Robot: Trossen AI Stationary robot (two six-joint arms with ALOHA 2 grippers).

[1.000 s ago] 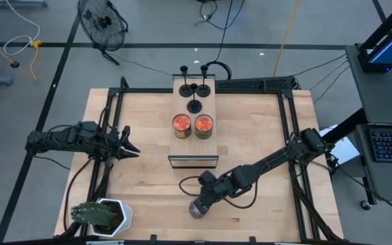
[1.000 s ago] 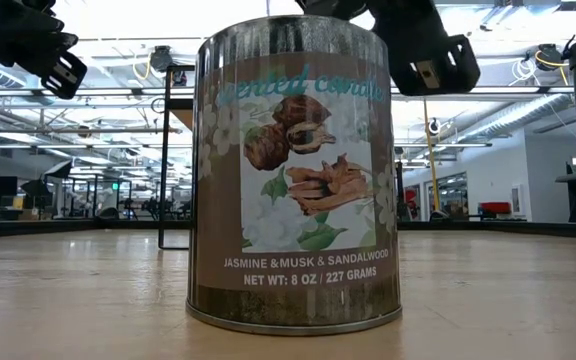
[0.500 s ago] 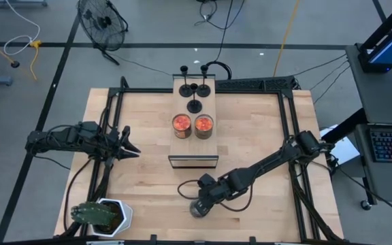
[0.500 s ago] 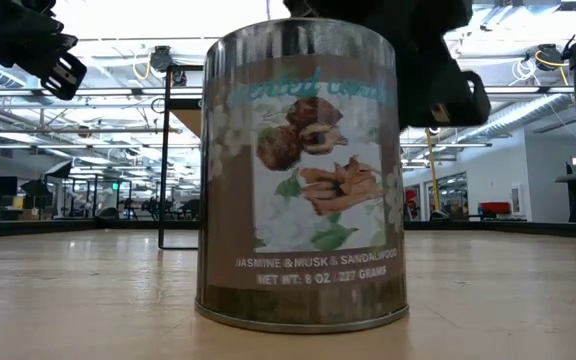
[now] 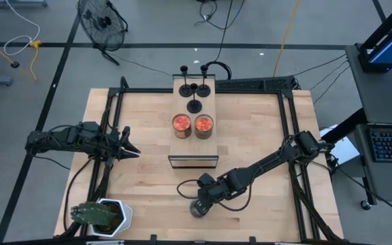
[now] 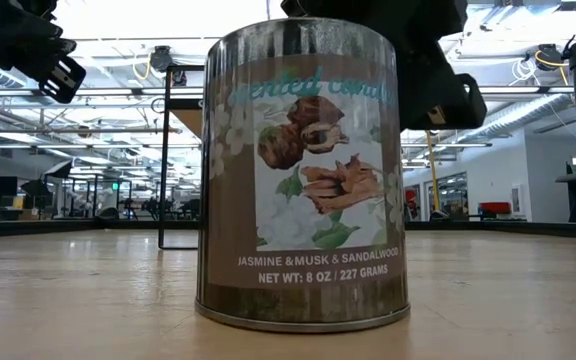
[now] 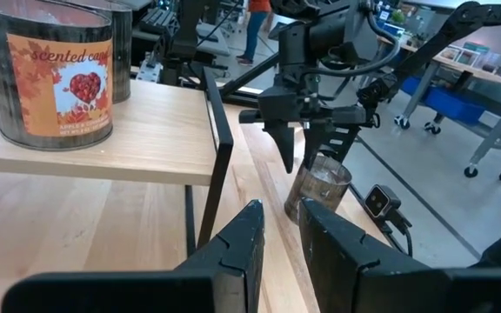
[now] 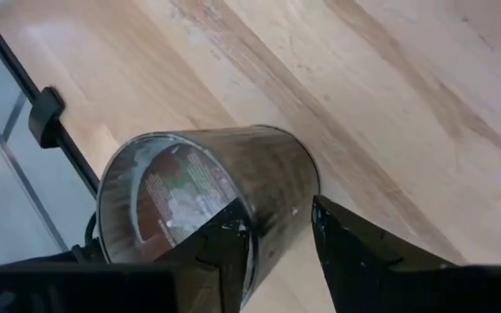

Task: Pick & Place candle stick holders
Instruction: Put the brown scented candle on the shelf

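Three black candle stick holders [image 5: 194,90] stand on their disc bases at the far end of a raised wooden shelf [image 5: 193,161]. My right gripper [image 5: 200,202] is open over an open-topped silver candle tin [image 5: 197,210] that stands upright on the table near the near edge; the tin also shows in the low view [image 6: 301,170]. One finger is inside the tin and one outside. My left gripper [image 5: 131,143] waits open and empty at the table's left. My right gripper points down at the tin's rim [image 8: 263,187]. One finger [image 8: 224,248] is inside the tin and the other [image 8: 355,252] outside its wall. The gap is wider than the wall; I cannot tell whether a finger touches it. The tin stands on the table.
Two tins with orange-red tops [image 5: 182,124] [image 5: 203,124] stand on the shelf's near half, one showing in the left wrist view [image 7: 57,78]. A potted plant [image 5: 101,216] sits at the near left corner. Black frame rails [image 5: 288,122] run along the table's sides.
My right gripper has come down a little to the rim of the silver tin. The tin has slid slightly along the table and turned a little about its axis, staying upright.
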